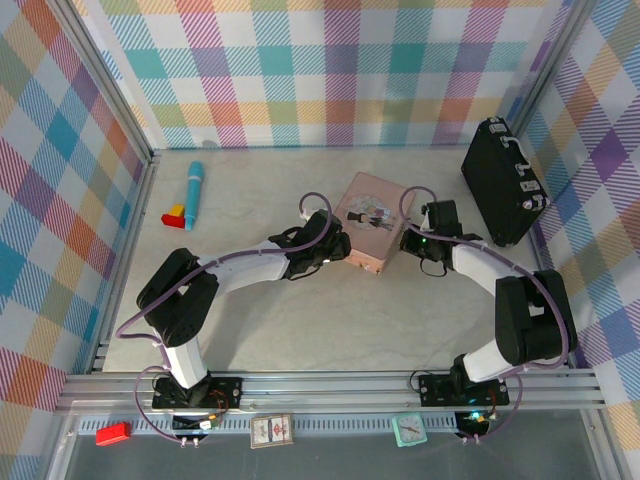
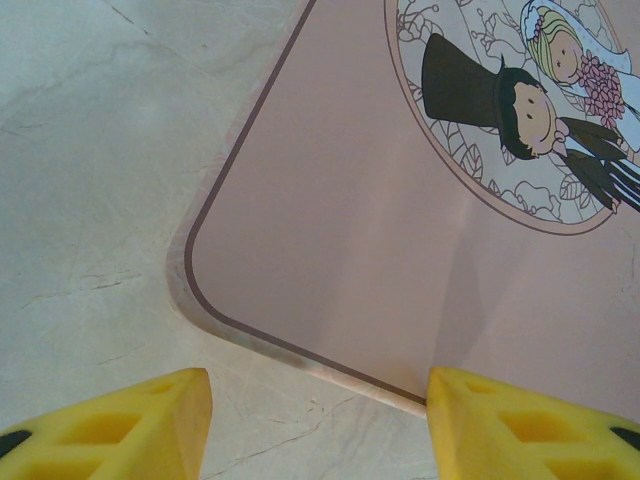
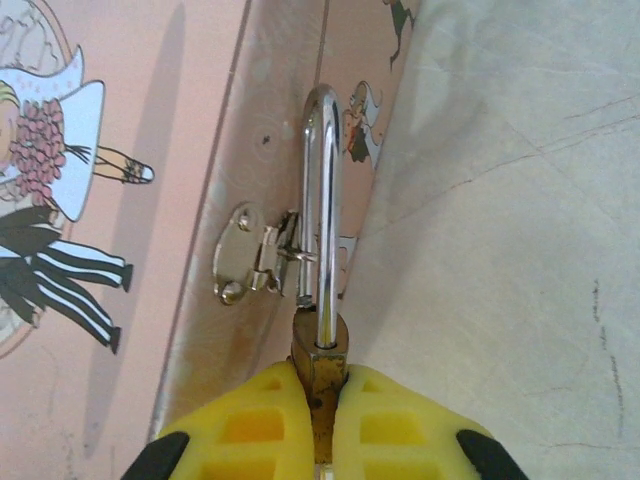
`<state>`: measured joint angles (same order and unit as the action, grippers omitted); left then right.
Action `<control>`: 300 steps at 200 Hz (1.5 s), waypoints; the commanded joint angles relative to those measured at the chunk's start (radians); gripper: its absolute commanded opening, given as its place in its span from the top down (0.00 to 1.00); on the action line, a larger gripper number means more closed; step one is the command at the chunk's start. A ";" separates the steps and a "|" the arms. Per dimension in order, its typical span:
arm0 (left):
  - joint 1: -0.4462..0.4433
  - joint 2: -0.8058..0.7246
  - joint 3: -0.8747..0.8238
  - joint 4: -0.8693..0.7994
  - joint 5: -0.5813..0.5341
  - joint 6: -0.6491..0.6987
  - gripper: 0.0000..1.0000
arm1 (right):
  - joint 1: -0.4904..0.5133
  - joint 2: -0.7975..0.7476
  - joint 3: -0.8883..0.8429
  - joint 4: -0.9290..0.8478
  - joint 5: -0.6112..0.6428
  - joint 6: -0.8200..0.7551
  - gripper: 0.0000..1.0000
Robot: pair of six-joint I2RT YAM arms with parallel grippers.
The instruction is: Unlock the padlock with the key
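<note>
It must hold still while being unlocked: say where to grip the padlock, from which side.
Grip the padlock by its brass body, from the end opposite the shackle. That shackle hooks through the hasp on the tin, leaving only the body free; the right fingers pinch it there.

Both arms extended from the near edge and bent inward toward each other; the left arm [image 1: 235,268] lay low, angled rightward, the left gripper [image 2: 320,420] holding nothing, its yellow fingers [image 2: 150,415] spread apart; the right arm [image 1: 495,285] curved leftward, the right gripper [image 3: 318,405] pinched tight on the padlock [image 3: 320,355]
</note>
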<state>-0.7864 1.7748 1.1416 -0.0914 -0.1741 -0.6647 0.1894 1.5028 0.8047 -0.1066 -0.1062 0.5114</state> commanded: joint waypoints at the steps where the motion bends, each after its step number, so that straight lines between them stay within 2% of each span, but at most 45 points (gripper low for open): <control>1: 0.015 0.026 0.000 -0.047 0.003 0.003 0.43 | -0.010 0.017 0.046 0.028 0.008 0.071 0.97; 40: 0.013 0.031 -0.001 -0.048 0.007 -0.002 0.43 | -0.009 0.051 0.084 -0.008 0.088 0.099 0.97; 70: 0.014 0.026 -0.005 -0.048 0.003 -0.001 0.43 | -0.010 0.048 0.108 -0.063 0.169 0.037 0.97; 98: 0.015 0.031 -0.003 -0.044 0.005 -0.002 0.43 | -0.008 0.067 0.149 -0.099 0.154 -0.033 0.96; 135: 0.014 0.029 -0.003 -0.045 0.005 -0.004 0.43 | 0.010 0.093 0.201 -0.164 0.231 -0.111 0.96; 193: 0.014 0.029 0.000 -0.050 0.004 -0.004 0.43 | 0.010 0.098 0.194 -0.095 0.159 -0.059 0.96; 237: 0.014 0.036 0.005 -0.040 0.013 0.010 0.42 | 0.010 -0.040 0.083 -0.130 0.165 -0.007 0.96; 300: 0.055 0.120 0.092 -0.044 0.045 0.092 0.41 | 0.013 -0.360 -0.172 -0.261 -0.023 0.039 0.96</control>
<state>-0.7670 1.8256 1.2034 -0.0990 -0.1371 -0.6292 0.1955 1.2472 0.7097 -0.2913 -0.0265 0.5129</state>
